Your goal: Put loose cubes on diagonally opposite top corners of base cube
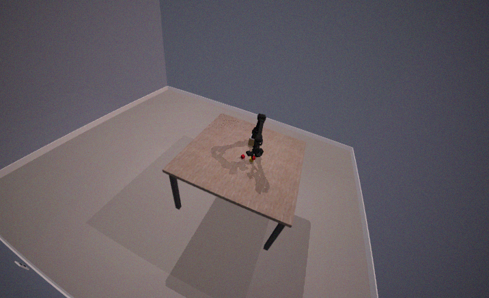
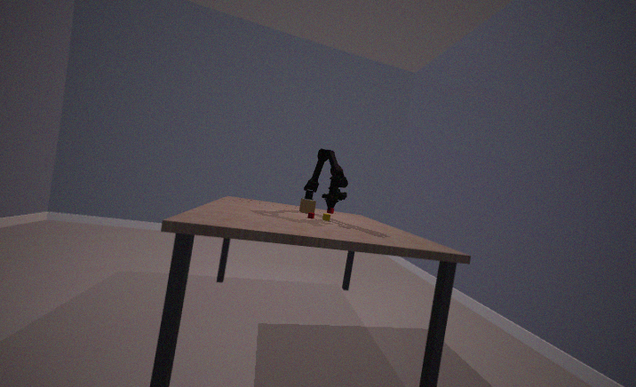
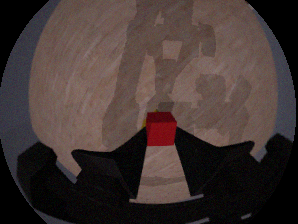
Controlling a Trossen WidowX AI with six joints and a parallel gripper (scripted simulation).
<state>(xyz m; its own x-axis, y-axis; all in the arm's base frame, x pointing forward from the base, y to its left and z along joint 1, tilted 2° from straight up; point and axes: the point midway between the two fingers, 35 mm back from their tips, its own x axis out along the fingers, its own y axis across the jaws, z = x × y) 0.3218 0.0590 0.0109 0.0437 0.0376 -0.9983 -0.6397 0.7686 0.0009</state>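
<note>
My gripper (image 1: 253, 155) (image 2: 330, 206) (image 3: 160, 129) is shut on a red cube (image 1: 253, 157) (image 2: 330, 210) (image 3: 160, 129) and holds it just above a small yellow cube (image 1: 250, 159) (image 2: 326, 217). In the wrist view only a sliver of the yellow cube (image 3: 144, 121) shows at the held cube's left edge. A second red cube (image 1: 242, 156) (image 2: 311, 216) lies on the table a little to the left of the gripper in the top view. It does not show in the wrist view.
A larger tan block (image 1: 251, 141) (image 2: 306, 205) stands on the wooden table (image 1: 220, 184) (image 2: 224, 216) (image 3: 80, 83) just behind the loose red cube, near the arm. The arm's shadow spreads over the table around the cubes.
</note>
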